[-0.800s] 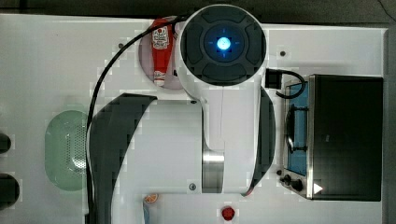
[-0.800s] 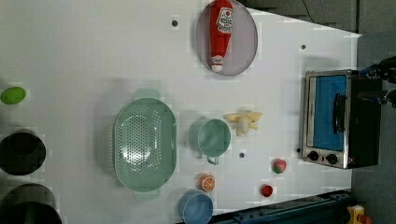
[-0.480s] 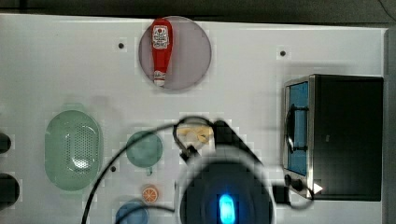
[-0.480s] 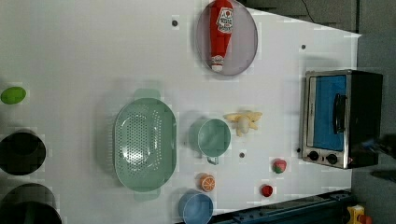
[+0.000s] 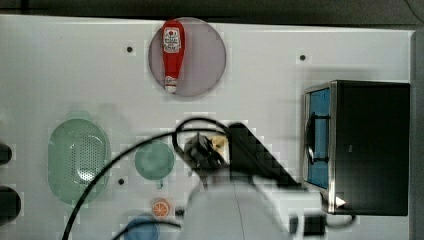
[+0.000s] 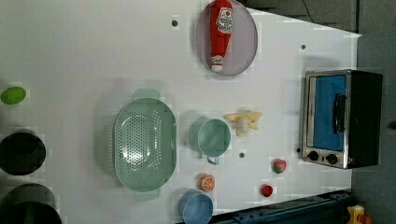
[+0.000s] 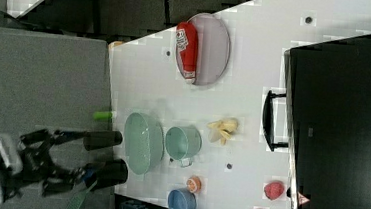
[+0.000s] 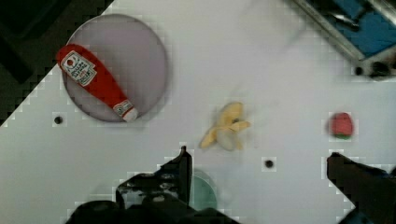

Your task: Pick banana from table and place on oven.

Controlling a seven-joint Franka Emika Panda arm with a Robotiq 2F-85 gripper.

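The banana [image 8: 226, 128] lies on the white table [image 8: 261, 70], pale yellow with its peel strips splayed. It also lies between the teal cup and the oven in the left view, banana [image 6: 243, 121], and the right view, banana [image 7: 223, 129]. My gripper [image 8: 261, 175] hangs above the table, open, with nothing between its dark fingers [image 8: 180, 168]; the banana lies just beyond them. In the top view my arm [image 5: 235, 210] covers most of the banana [image 5: 218, 144]. The oven [image 5: 372, 145] stands at the top view's right, black top bare.
A ketchup bottle [image 5: 172, 55] lies on a grey plate [image 5: 205, 60]. A green colander [image 5: 79, 160], teal cup [image 5: 155, 161], orange slice [image 5: 161, 208] and blue bowl [image 5: 141, 230] sit at the top view's lower left. A strawberry [image 8: 341, 125] lies near the oven.
In the top view my arm has swung from the upper middle down to the lower middle, beside the banana. The things on the table have stayed where they were.
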